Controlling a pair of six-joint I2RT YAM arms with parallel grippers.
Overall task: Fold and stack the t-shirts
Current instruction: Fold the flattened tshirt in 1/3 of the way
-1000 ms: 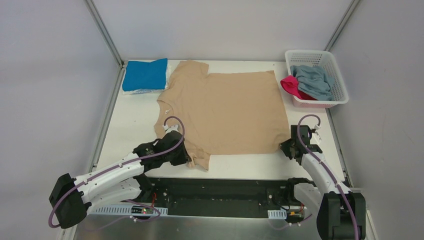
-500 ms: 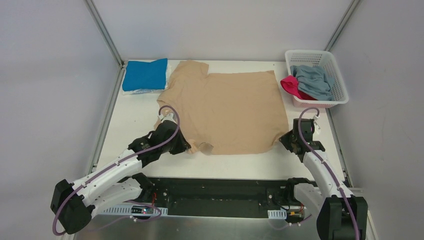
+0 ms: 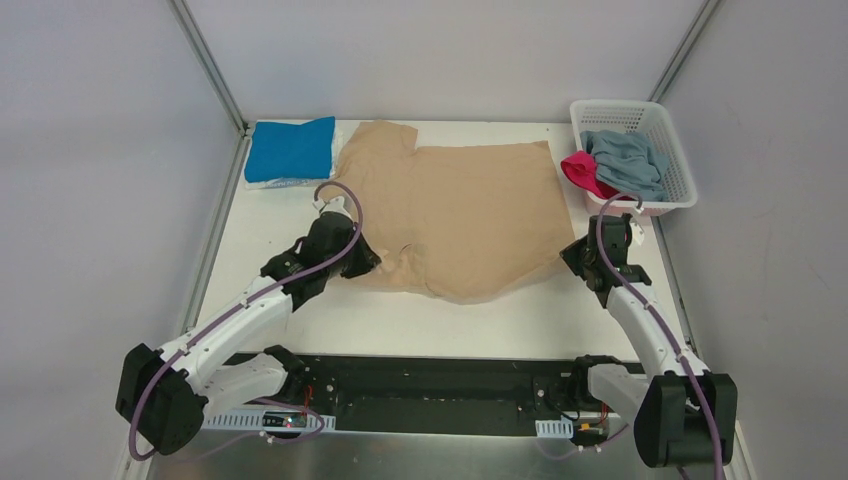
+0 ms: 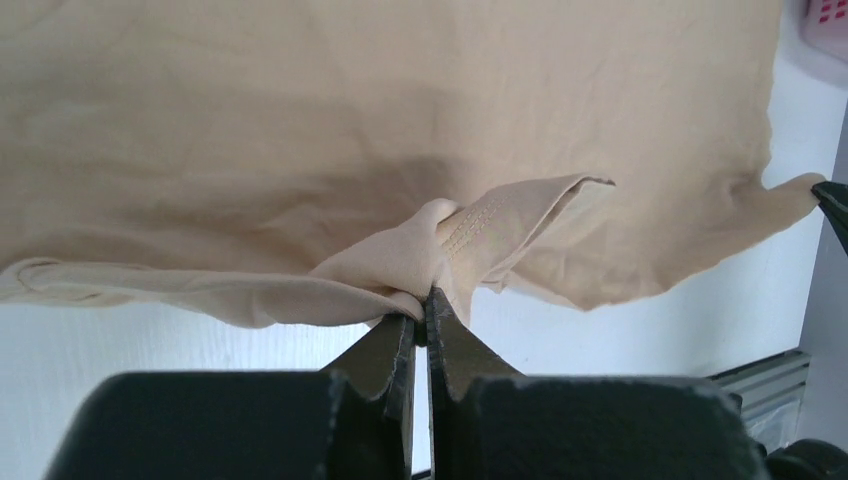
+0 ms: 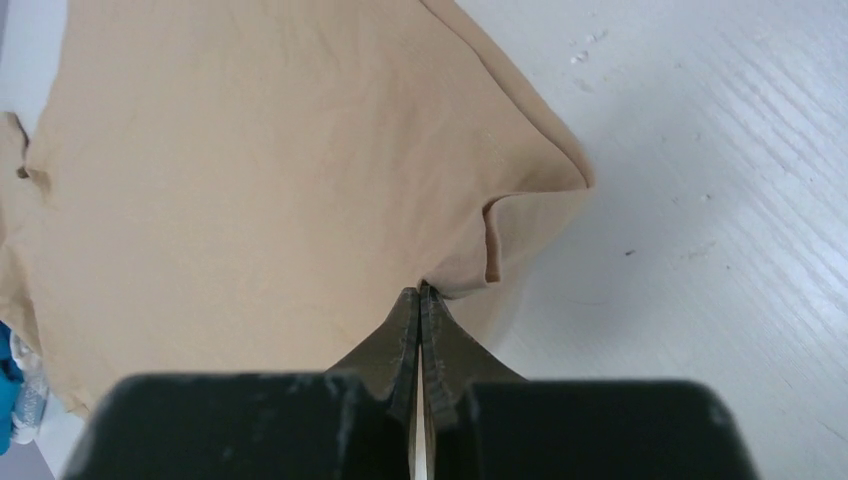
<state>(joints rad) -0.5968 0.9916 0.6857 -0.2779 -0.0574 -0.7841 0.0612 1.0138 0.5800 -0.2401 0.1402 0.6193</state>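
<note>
The large tan t-shirt lies spread on the white table, its near edge lifted and folding toward the back. My left gripper is shut on the near sleeve of the tan t-shirt. My right gripper is shut on the near right hem corner of the tan t-shirt. A folded bright blue t-shirt lies at the back left. A grey-blue t-shirt and a magenta-pink t-shirt sit in the basket.
A white lattice basket stands at the back right corner. Metal frame posts rise at the back corners. The black arm-base rail runs along the near edge of the table.
Both grippers have moved away from the near edge toward the back, carrying the tan shirt's near edge with them. The shirt's near part now folds over its middle.
</note>
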